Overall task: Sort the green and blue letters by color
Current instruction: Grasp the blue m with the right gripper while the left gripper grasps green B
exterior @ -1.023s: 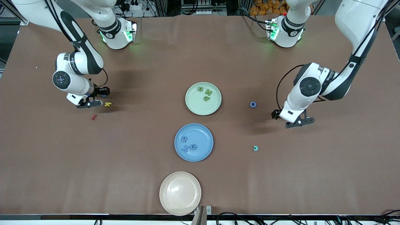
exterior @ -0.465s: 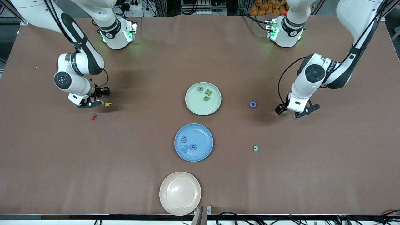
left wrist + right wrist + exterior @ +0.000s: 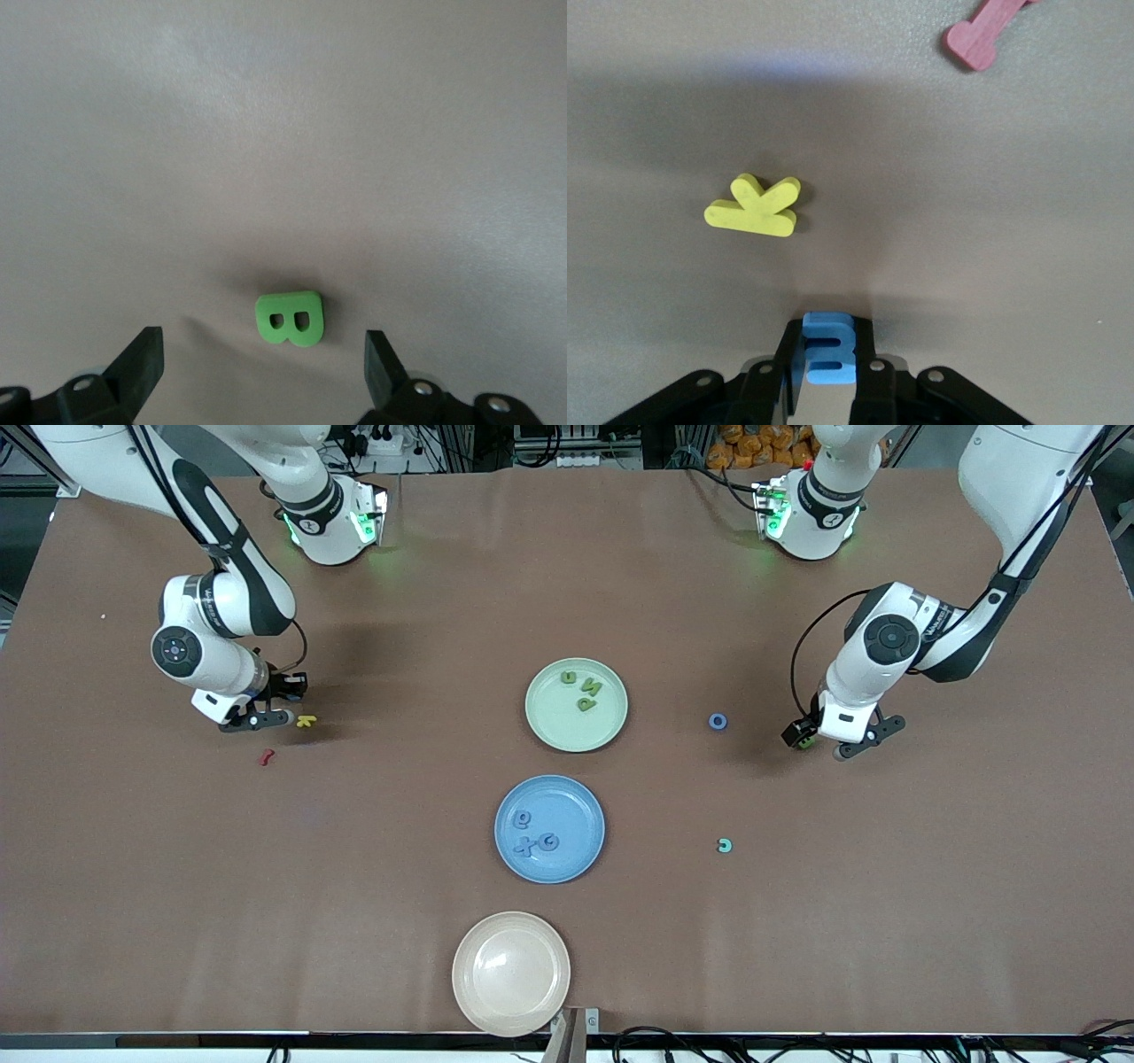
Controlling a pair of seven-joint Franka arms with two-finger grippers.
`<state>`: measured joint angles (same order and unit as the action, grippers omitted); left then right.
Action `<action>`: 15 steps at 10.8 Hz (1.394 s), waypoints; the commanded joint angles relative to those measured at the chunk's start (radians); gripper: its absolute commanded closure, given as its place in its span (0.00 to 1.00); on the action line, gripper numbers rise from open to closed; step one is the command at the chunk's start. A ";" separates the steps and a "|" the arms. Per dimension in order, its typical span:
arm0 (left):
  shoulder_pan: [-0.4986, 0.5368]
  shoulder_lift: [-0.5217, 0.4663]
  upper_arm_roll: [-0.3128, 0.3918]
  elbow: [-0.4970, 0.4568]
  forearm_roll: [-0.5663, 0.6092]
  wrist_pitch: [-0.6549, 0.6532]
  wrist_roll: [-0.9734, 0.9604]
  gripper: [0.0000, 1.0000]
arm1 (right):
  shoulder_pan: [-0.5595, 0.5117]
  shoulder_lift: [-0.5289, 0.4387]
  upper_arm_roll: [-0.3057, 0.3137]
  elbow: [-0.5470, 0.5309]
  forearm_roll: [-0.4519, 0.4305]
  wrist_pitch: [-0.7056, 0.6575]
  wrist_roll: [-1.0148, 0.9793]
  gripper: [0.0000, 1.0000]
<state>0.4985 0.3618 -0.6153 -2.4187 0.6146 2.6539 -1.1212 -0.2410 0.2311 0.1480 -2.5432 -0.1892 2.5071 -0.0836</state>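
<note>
With our right hand (image 3: 828, 376) pinched on the blue letter (image 3: 829, 347) beside the yellow K (image 3: 755, 207), we should lift straight up, while our left hand (image 3: 261, 376), spread wide, straddles the green B (image 3: 290, 318) on the bench (image 3: 399, 602).

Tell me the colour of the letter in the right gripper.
Blue letter, pinched in the right gripper; clearest in the right wrist view.

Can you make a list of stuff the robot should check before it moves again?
1. Right gripper shut on the blue letter: ok.
2. Yellow K apart from that grip: ok.
3. Left gripper open, green B between its fingers: ok.
4. Green B gripped: not ok.
5. Blue plate has bare room: ok.
6. Green plate has bare room: ok.
</note>
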 commanded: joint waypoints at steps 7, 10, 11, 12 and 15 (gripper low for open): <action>0.012 0.077 0.017 0.026 0.137 0.046 -0.103 0.46 | 0.002 -0.030 0.040 0.201 0.085 -0.189 0.005 1.00; 0.018 0.077 0.017 0.026 0.142 0.046 -0.101 1.00 | 0.028 0.000 0.090 0.305 0.174 -0.206 0.088 1.00; 0.018 0.077 0.017 0.027 0.142 0.046 -0.101 1.00 | 0.049 0.016 0.114 0.343 0.180 -0.214 0.163 1.00; 0.018 0.075 0.017 0.030 0.142 0.046 -0.101 1.00 | 0.075 0.029 0.137 0.387 0.180 -0.214 0.264 1.00; 0.009 0.063 -0.004 0.052 0.148 0.046 -0.100 1.00 | 0.179 0.131 0.162 0.558 0.180 -0.214 0.506 1.00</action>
<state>0.5063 0.4131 -0.6004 -2.3903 0.7178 2.6935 -1.1873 -0.1219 0.2616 0.2983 -2.1342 -0.0223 2.3170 0.2730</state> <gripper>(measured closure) 0.634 0.731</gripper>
